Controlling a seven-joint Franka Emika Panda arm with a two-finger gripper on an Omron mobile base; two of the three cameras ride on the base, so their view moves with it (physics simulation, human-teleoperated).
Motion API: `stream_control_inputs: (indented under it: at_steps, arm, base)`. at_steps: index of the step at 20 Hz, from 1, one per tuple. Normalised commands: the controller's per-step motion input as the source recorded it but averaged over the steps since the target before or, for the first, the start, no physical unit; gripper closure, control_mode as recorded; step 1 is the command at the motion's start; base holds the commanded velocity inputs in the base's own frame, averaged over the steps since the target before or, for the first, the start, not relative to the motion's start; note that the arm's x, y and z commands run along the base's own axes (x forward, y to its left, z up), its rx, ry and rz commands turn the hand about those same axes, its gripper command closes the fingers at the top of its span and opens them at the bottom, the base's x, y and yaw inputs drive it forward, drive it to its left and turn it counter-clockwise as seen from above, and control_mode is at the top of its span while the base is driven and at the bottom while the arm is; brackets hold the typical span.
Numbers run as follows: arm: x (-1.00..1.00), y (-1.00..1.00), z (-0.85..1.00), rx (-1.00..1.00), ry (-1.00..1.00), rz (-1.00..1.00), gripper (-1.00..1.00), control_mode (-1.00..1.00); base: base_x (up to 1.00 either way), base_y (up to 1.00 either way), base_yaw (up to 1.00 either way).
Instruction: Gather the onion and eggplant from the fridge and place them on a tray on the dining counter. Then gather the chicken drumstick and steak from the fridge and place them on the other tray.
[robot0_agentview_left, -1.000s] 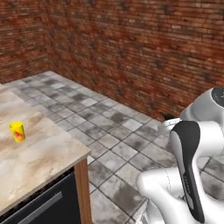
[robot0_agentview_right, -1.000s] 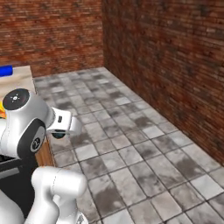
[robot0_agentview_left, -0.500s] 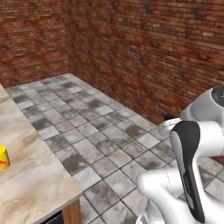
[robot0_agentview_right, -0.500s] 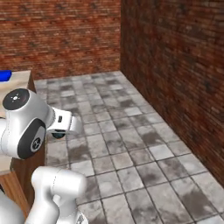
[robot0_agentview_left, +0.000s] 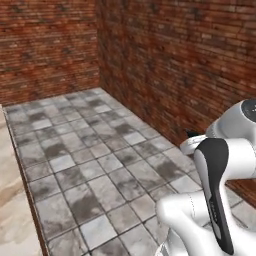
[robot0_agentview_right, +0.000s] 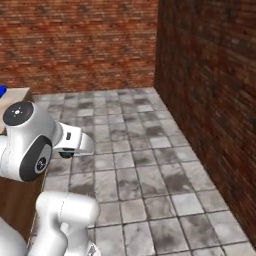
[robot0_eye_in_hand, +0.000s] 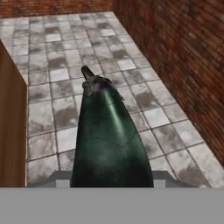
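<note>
The eggplant (robot0_eye_in_hand: 109, 135) is a long, glossy dark green-black body with a stubby stem pointing away from the hand. In the hand view it runs up from the bottom between the jaws. My gripper (robot0_eye_in_hand: 111, 177) is shut on its thick end, and the eggplant hides the fingertips. It hangs above grey floor tiles, next to the wooden side of the dining counter (robot0_eye_in_hand: 11, 131). The counter's marbled beige top (robot0_agentview_left: 10, 210) shows at the left edge of the left base view. The fridge, onion, chicken drumstick and steak are out of view.
Red brick walls (robot0_agentview_left: 180, 55) meet in a corner ahead, with one wall close on the right (robot0_agentview_right: 210, 75). Grey stone tiles (robot0_agentview_right: 145, 165) cover the floor between counter and wall. A small blue object (robot0_agentview_right: 2, 91) sits on the counter top at the far left.
The whole picture has swung as the base turned. The counter has slid to the left edge and a small yellow item on it has left the frame. The arm's pose looks unchanged.
</note>
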Motion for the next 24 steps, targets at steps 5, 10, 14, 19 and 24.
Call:
stream_control_inputs:
  at_steps: [5,10,14,19,24]
  arm:
    - [0.0,0.0,0.0,0.0,0.0,0.0,1.0,1.0]
    - [0.0,0.0,0.0,0.0,0.0,0.0,1.0,1.0]
    - [0.0,0.0,0.0,0.0,0.0,0.0,1.0,1.0]
    - [0.0,0.0,0.0,0.0,0.0,0.0,1.0,1.0]
    - [0.0,0.0,0.0,0.0,0.0,0.0,1.0,1.0]
  base:
    - [1.0,-0.3,0.32]
    - [1.0,-0.17,0.37]
    - [1.0,-0.16,0.38]
    - [1.0,-0.19,0.38]
    - [1.0,-0.29,0.39]
